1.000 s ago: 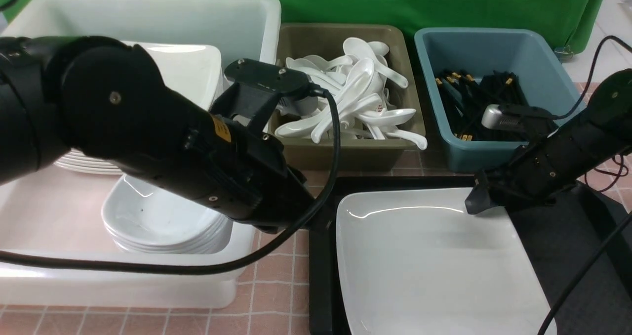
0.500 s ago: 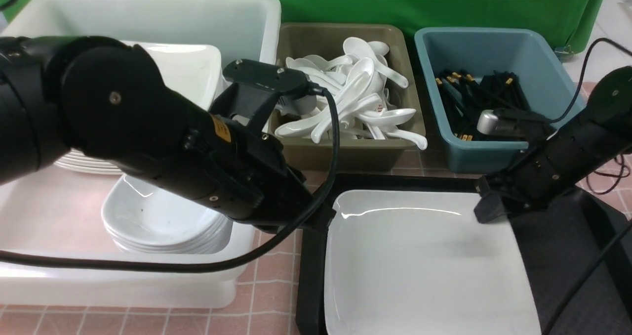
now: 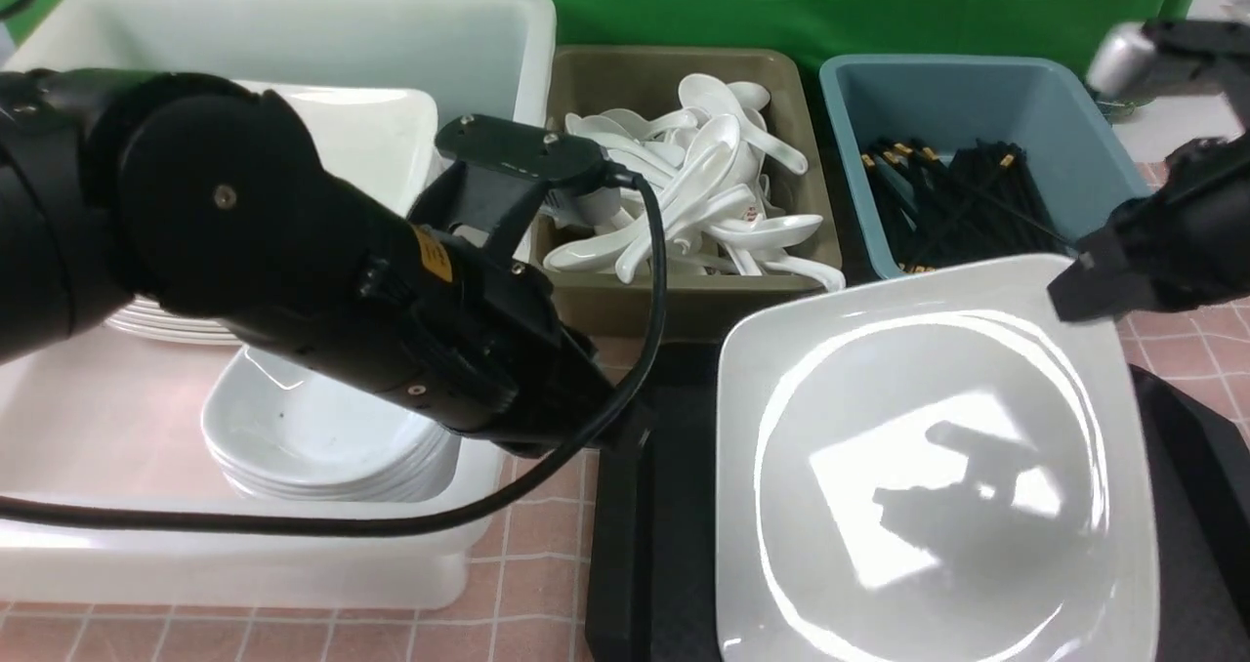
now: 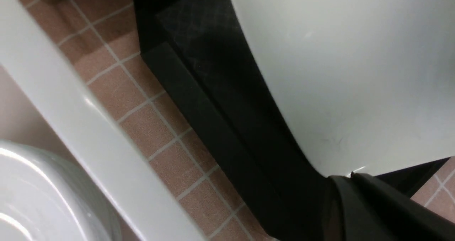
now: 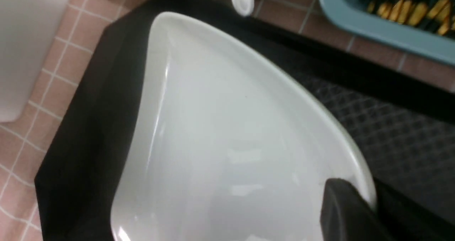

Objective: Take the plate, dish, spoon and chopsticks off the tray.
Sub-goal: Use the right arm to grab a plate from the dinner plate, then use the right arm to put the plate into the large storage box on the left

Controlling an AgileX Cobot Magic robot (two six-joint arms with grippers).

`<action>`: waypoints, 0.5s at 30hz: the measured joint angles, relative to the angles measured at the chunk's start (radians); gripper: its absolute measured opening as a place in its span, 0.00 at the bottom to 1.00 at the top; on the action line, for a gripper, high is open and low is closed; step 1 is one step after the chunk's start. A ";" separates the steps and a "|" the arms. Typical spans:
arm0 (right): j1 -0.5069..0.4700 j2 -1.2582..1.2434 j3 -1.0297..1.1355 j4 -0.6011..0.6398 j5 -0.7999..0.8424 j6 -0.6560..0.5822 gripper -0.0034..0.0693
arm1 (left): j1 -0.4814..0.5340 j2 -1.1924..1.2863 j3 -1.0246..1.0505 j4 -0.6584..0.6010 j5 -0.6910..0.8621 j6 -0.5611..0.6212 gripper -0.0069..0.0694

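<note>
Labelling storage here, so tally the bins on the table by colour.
White bin: 1
Olive bin: 1
Blue bin: 1
Total: 3

The left arm [image 3: 293, 252] is a bulky, rounded matte black casing dotted with small silver screws [image 3: 226, 194] and bearing a small yellow label [image 3: 437, 254]. A thick black cable [image 3: 656, 281] runs from its flat black wrist camera housing [image 3: 513, 149]. The slimmer black right arm [image 3: 1182, 232] carries a silver cylindrical camera [image 3: 1118, 52]. The right end effector [image 5: 369, 202] has blunt matte black fingers [image 5: 341, 205].
</note>
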 joint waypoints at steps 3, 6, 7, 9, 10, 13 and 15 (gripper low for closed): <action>0.000 -0.034 -0.049 0.002 0.012 0.013 0.15 | 0.068 -0.027 -0.038 0.016 0.045 -0.023 0.09; 0.000 -0.042 -0.141 0.030 0.027 0.013 0.15 | 0.168 -0.060 -0.106 0.028 0.104 -0.011 0.09; 0.001 -0.042 -0.148 0.035 0.028 0.013 0.15 | 0.177 -0.063 -0.111 0.028 0.111 -0.004 0.09; 0.007 -0.035 -0.228 0.062 0.032 0.014 0.15 | 0.264 -0.089 -0.156 0.032 0.147 0.018 0.09; 0.020 -0.020 -0.309 0.085 0.029 0.015 0.15 | 0.352 -0.111 -0.191 0.032 0.169 0.030 0.09; 0.063 0.029 -0.438 0.146 -0.005 0.015 0.15 | 0.509 -0.141 -0.240 0.034 0.195 0.038 0.09; 0.103 0.083 -0.523 0.197 -0.037 0.015 0.15 | 0.612 -0.156 -0.261 0.030 0.214 0.039 0.09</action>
